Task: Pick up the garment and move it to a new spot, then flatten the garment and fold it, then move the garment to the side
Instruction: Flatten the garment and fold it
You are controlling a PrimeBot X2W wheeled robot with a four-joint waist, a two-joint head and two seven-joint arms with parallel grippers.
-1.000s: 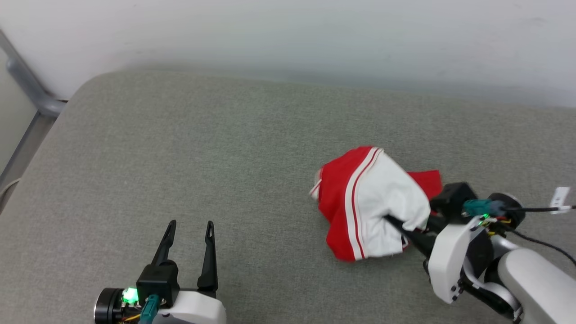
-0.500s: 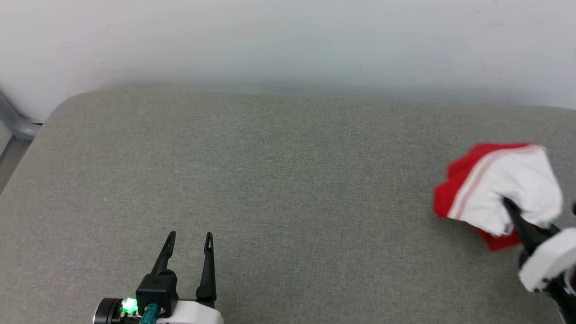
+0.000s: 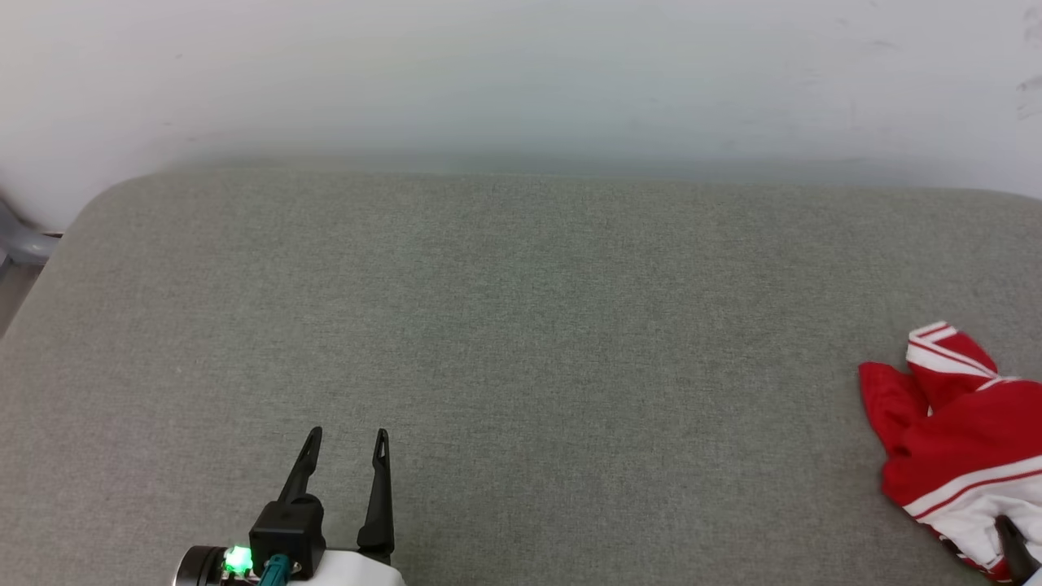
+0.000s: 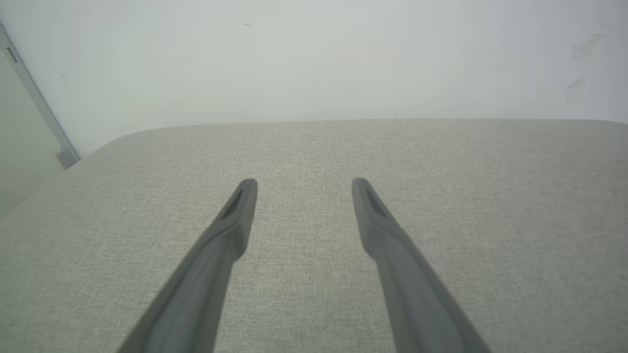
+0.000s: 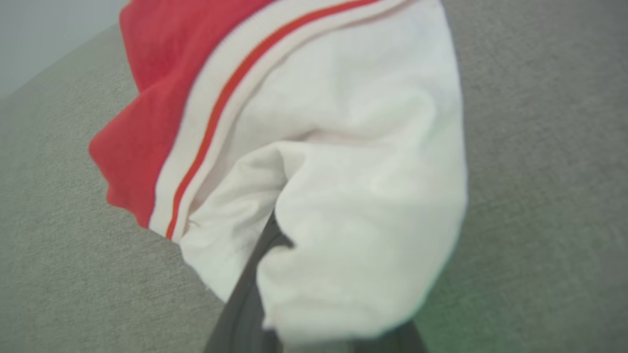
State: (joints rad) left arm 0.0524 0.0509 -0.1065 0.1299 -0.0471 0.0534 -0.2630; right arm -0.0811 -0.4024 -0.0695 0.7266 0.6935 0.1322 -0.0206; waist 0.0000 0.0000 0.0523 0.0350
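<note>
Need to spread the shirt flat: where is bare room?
The cushion is bare from the left hand across to the garment, back to the wall. Crowded at the right edge, where the right hand grips the garment.

Garment [image 3: 948,431], at the cushion's right edge: red body, white sleeve, red-and-white striped trim. Cushion [image 3: 521,325]: plain grey-green weave. My left gripper [image 3: 348,433]: black fingers [image 3: 376,488], white casing, green lamp [image 3: 238,559].

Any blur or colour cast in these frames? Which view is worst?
Right wrist view is worst: the garment sits close to the lens and reads soft, with a green tint on the cushion at lower right. Left wrist view: weave crisp around the left end effector. Head view: even light, no glare.
</note>
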